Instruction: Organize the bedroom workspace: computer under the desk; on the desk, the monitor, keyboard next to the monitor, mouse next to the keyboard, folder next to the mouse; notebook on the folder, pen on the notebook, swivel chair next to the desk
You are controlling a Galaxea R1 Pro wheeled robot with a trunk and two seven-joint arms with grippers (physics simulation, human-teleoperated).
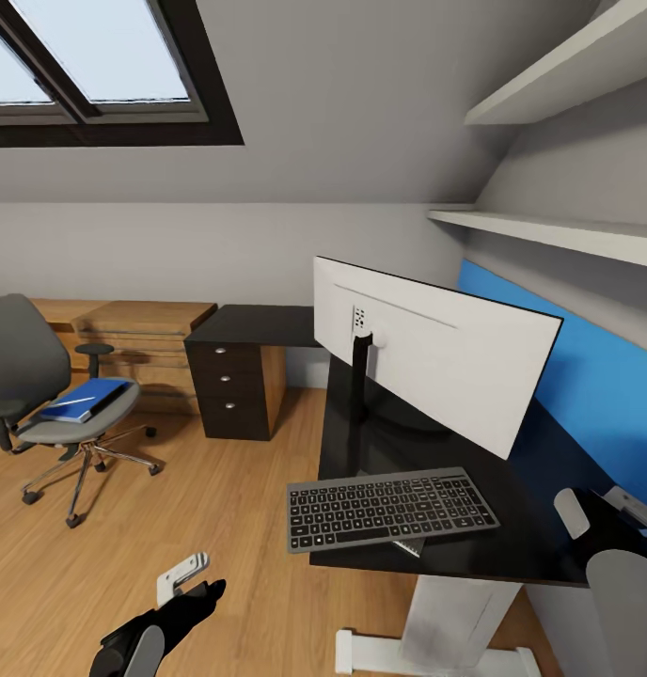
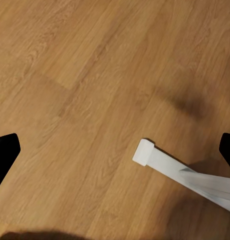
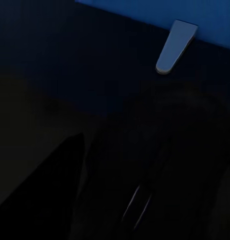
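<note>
Head view, your inventory: the desk (image 1: pixel 512 527) carries the monitor (image 1: pixel 436 348), white back toward you, with the keyboard (image 1: pixel 389 508) in front of its stand at the near edge. The swivel chair (image 1: pixel 41 395) stands well apart on the wood floor (image 1: pixel 173 527); the folder (image 1: pixel 84 400) lies on its seat with a thin white stick on top. Your left gripper (image 1: pixel 187 575) hangs low over the floor, far from chair and desk; in the left wrist view its fingers (image 2: pixel 4 155) stand wide apart, holding nothing. Your right gripper (image 1: pixel 601 508) hovers over the desk's right end; jaw state cannot be told.
</note>
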